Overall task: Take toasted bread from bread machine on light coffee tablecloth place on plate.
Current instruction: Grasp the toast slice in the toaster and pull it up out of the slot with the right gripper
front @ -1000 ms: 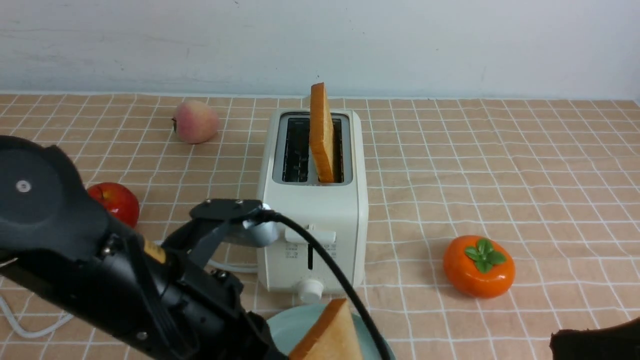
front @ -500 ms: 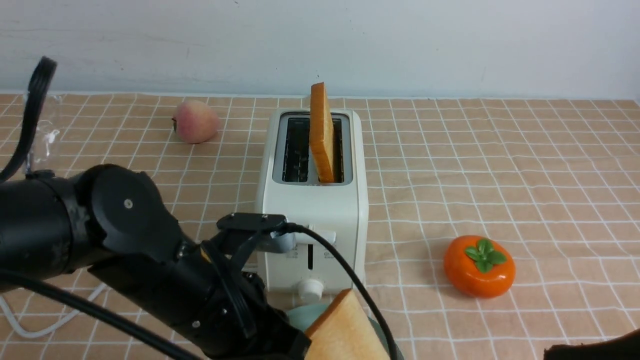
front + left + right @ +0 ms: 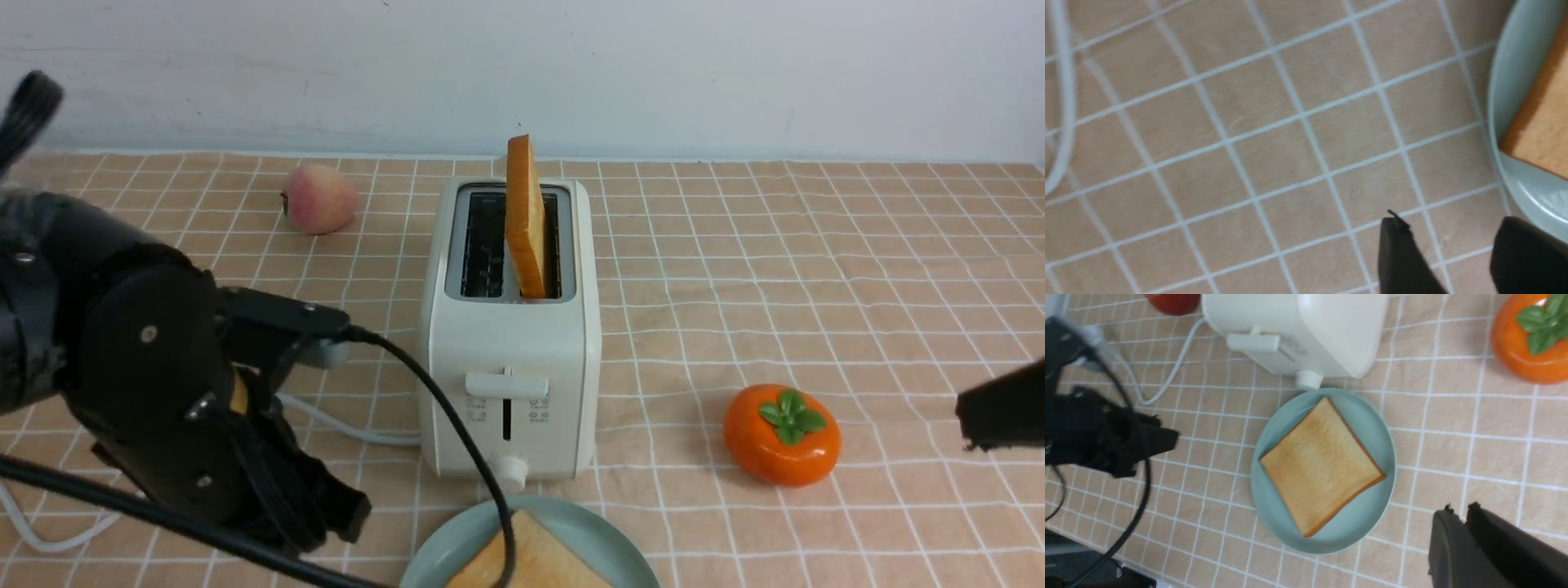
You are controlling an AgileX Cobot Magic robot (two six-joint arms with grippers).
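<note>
Golden toast (image 3: 1322, 467) lies flat on the plate (image 3: 1359, 526), my left hand (image 3: 1449, 228) apart beside it, my right hand (image 3: 1459, 508) together.

A plain white wall (image 3: 735, 73), faintly scuffed, stands evenly lit behind.

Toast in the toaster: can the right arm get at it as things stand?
Probably yes. The toast sticks high out of the toaster, with nothing above it. The right gripper is empty but shut, so it must open first.
</note>
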